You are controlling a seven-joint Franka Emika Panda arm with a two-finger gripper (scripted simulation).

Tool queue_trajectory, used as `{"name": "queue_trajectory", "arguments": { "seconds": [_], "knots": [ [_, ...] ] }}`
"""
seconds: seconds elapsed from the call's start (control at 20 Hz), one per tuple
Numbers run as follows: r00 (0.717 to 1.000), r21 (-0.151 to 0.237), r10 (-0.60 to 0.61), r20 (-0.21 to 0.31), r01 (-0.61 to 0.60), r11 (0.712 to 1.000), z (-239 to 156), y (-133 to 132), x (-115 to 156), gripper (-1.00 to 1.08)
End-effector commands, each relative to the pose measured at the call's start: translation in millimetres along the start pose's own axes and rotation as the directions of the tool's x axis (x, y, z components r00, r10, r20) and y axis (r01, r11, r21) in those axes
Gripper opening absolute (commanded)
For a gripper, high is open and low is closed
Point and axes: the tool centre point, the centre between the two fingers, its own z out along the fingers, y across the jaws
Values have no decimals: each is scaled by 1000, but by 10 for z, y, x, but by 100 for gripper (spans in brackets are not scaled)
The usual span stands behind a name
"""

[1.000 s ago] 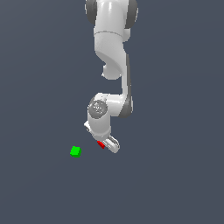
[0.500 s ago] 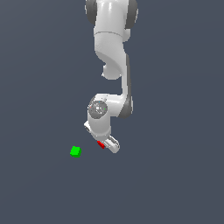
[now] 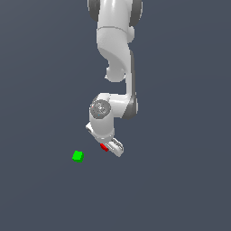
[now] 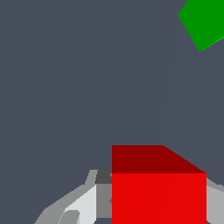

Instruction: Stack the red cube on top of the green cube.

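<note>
The red cube [image 3: 104,146] shows only as a small red sliver under the white hand in the exterior view. Up close in the wrist view, the red cube [image 4: 158,192] sits between the two fingers, and one grey finger [image 4: 101,194] presses against its side. My gripper [image 3: 108,148] is shut on it. The green cube [image 3: 77,156] rests on the dark floor a short way off, toward the exterior view's left of the gripper. In the wrist view the green cube [image 4: 203,22] is cut off at a corner of the picture. Whether the red cube is off the floor I cannot tell.
The white arm [image 3: 118,58] comes down from above over the gripper. A plain dark grey floor [image 3: 180,180] lies all around, with nothing else on it in view.
</note>
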Motion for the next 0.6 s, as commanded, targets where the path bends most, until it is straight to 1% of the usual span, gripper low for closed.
{"name": "queue_trajectory", "arguments": {
  "seconds": [0.0,0.3,0.55],
  "knots": [
    [1000,1,0,-1,0,1000,-141,-1,3,-100],
    [1000,1,0,-1,0,1000,-567,2,-3,-100],
    [1000,1,0,-1,0,1000,-780,1,2,-100]
  ]
}}
